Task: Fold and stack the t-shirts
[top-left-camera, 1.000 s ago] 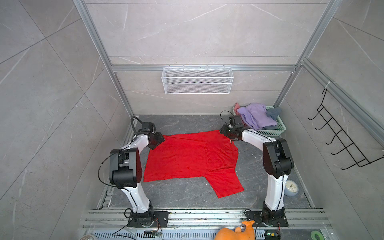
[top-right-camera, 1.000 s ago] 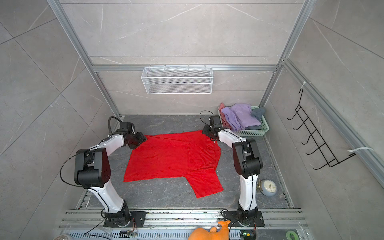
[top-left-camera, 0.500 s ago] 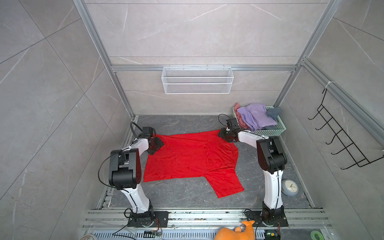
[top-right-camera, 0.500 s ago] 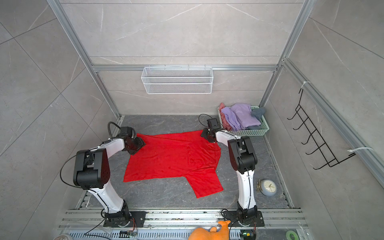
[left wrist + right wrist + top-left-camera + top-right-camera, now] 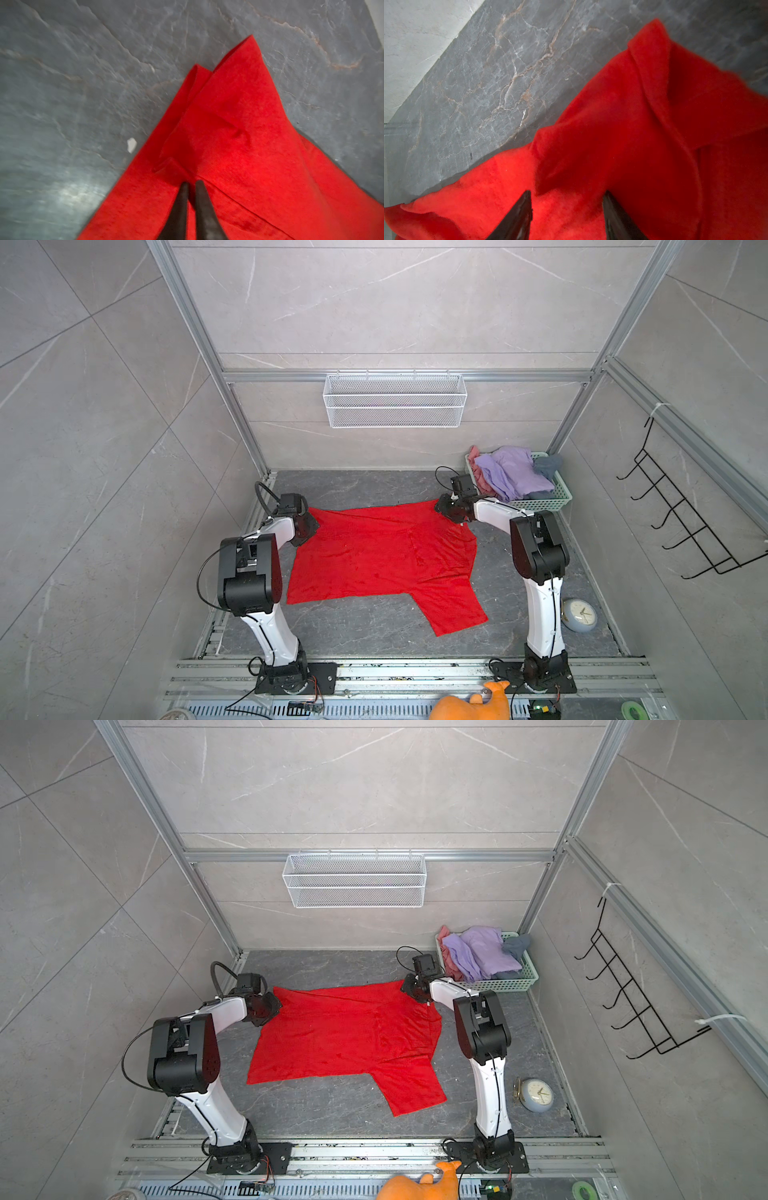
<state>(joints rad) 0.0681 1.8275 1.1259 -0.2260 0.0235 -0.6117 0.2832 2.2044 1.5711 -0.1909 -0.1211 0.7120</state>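
The red t-shirt (image 5: 374, 556) lay spread nearly flat across the middle of the dark grey marbled counter (image 5: 374, 489), its body running left to right and one sleeve (image 5: 453, 610) jutting toward the near edge on the right. At its far left corner the left fingers (image 5: 180, 207) were clenched together on a small ridge of the red cloth, with creases running out from the pinch and the corner beyond them doubled over on itself. At the far right corner the right fingers (image 5: 517, 218) stood released, well apart, low over rumpled red cloth where a folded band of fabric crossed. Both arms reached in from the near rail, the left arm (image 5: 249, 572) along the shirt's left edge and the right arm (image 5: 536, 556) along its right edge. Just behind the right wrist stood a green plastic basket (image 5: 540, 504) against the far right corner, heaped with a lavender t-shirt (image 5: 507, 472), a dusty pink t-shirt (image 5: 473, 456) hanging over its left rim and a dark grey t-shirt (image 5: 548, 464) at its right end. A pale blue alarm clock (image 5: 579, 615) lay on the counter just beside the right arm's lower link. A white wire basket (image 5: 395, 406) hung on the back wall, a black hook rack (image 5: 681, 522) on the right wall. At the near edge, an orange plush toy (image 5: 473, 703) sat below the rail, and a green tape roll (image 5: 631, 711) lay further right.
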